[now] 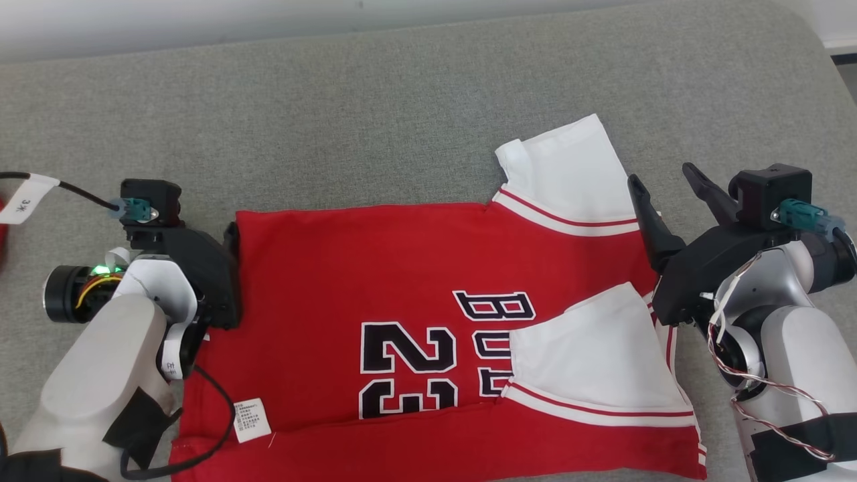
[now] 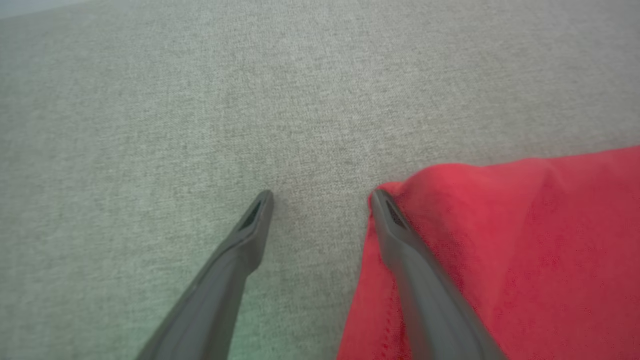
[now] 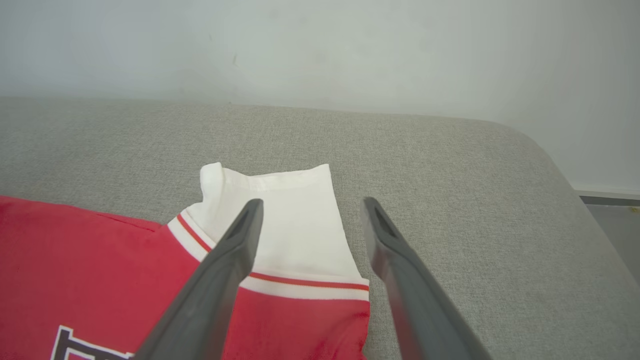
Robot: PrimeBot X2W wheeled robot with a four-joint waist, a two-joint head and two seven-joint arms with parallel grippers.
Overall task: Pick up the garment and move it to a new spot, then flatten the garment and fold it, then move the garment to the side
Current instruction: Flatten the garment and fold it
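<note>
Jersey, red with white sleeves, lies printed side up on a grey cushion. Its long axis runs across the robot, hem at the left and shoulders at the right. Its near edge and near sleeve are folded in; the far sleeve sticks out flat. The right end effector is the nearer one to that sleeve, poised above its outer edge, jaws spread wide and empty. The left end effector sits at the hem's far corner, equally wide. One finger touches the red cloth, the other is over bare cushion, and it grips nothing. Folding the far sleeve in looks like the next move.
</note>
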